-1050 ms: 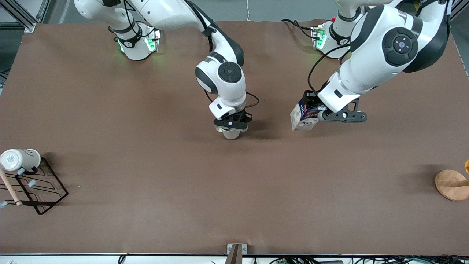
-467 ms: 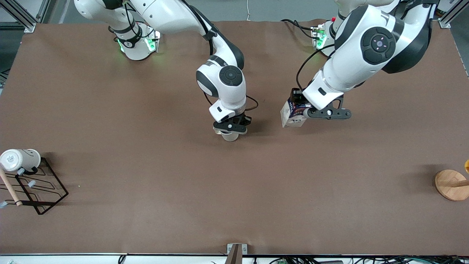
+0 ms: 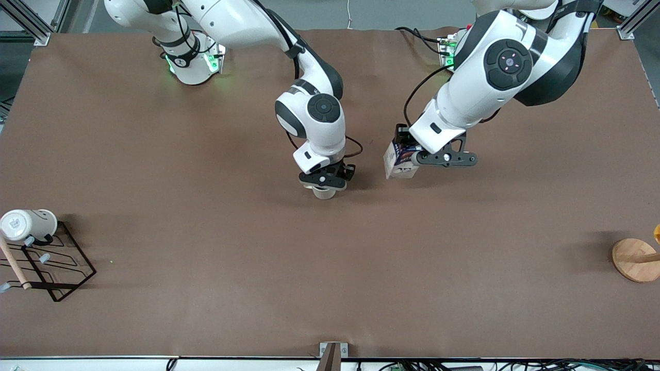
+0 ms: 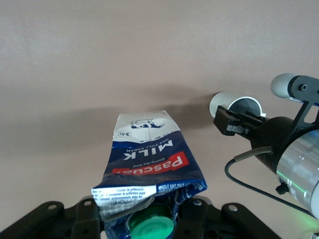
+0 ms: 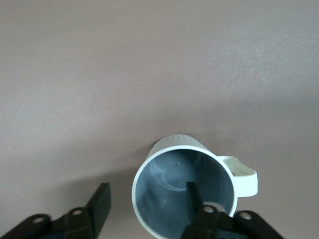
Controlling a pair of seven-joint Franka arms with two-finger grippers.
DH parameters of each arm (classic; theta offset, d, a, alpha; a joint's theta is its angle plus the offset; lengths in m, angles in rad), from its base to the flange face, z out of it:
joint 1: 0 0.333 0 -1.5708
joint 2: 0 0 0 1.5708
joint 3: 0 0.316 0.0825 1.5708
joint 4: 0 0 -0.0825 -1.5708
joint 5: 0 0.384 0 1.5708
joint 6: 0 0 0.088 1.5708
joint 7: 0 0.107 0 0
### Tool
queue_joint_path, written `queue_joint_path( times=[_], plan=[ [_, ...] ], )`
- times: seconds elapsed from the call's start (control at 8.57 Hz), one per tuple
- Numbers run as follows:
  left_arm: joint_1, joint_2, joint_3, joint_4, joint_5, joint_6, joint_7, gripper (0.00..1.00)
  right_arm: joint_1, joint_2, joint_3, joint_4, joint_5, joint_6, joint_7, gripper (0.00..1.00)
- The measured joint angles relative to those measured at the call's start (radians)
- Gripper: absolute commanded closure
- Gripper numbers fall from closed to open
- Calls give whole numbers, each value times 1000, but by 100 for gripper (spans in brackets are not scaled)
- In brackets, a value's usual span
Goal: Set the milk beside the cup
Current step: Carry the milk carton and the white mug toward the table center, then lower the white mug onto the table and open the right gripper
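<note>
The milk, a dark-blue and white carton with a green cap, hangs tilted in my left gripper, well above the table, toward the left arm's end from the cup. In the left wrist view the left gripper is shut on the carton's top. The beige-grey cup stands upright on the table under my right gripper. In the right wrist view the right gripper is open, one finger inside the cup and one outside its wall. The cup also shows in the left wrist view.
A white cup lies on a black wire rack with a wooden stick at the right arm's end. A round wooden stand sits at the left arm's end.
My left gripper has carried the milk toward the cup. My right gripper has stayed over the cup, shifting only slightly.
</note>
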Motion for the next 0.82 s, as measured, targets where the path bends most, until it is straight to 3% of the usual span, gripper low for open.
queue_joint_path(
  times=[0.47, 0.82],
  plan=[
    [-52, 25, 0, 0, 0, 34, -45, 54, -36, -64, -1, 30, 5, -71, -1, 5],
    [-106, 46, -1, -1, 9, 70, -114, 54, -153, -230, -4, 4, 123, -267, -224, 2]
  ],
)
